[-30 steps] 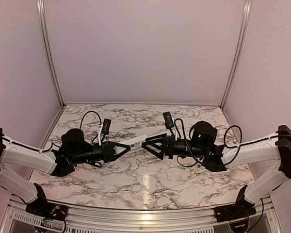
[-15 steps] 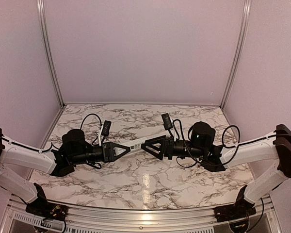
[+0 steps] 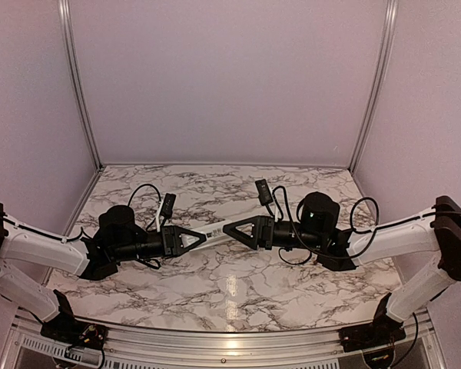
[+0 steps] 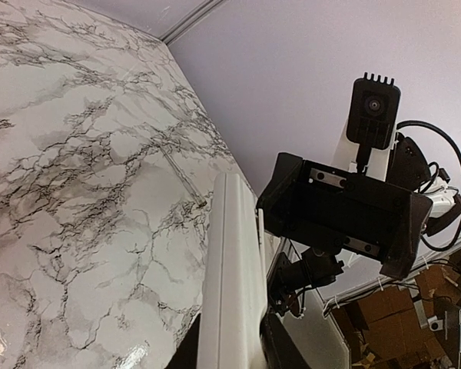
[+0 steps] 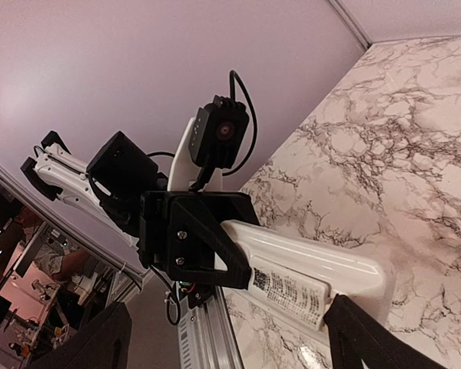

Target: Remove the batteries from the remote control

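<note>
Your left gripper [image 3: 200,236] is closed on one end of the remote control [image 3: 215,230]. It holds the remote up in the air, over the middle of the tabletop [image 3: 238,292]. The remote sticks out like a little bridge toward your other arm.

Your right gripper [image 3: 234,230] is wide open and holds nothing. It sits right at the free end of the remote. From these views you cannot tell if a finger is touching the remote or is just beside it.

You cannot see the batteries at all. My guess is they are inside the remote, so that step is not done yet. In the right wrist view, the side of the remote [image 5: 307,280] facing that camera has a small printed label on it. No open hole shows there.

The remote looks light and stiff. It is made of smooth white plastic, so it may slip. It is long and thin and held at one end only. If you push hard on the free end, it may turn or slide in the left grip.

Take it by its two long edges, near the free end, and squeeze gently. Do not press on the flat sides. The batteries are likely small and round, so they may roll off when they drop.
</note>
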Action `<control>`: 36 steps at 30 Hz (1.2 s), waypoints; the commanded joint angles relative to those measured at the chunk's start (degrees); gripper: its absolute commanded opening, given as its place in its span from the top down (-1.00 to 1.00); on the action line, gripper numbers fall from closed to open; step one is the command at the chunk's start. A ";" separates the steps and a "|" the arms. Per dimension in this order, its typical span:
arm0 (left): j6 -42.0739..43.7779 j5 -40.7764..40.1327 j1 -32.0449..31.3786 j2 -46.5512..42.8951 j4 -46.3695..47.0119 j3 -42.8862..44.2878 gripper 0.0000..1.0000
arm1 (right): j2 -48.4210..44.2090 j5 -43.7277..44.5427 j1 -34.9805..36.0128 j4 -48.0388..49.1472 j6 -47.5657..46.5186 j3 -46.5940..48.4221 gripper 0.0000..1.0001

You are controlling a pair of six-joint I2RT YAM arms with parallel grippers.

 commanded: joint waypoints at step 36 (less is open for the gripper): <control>-1.36 3.11 -0.18 -0.33 10.29 0.58 1.00 | 0.87 -9.03 -0.35 6.94 7.62 -3.24 -0.73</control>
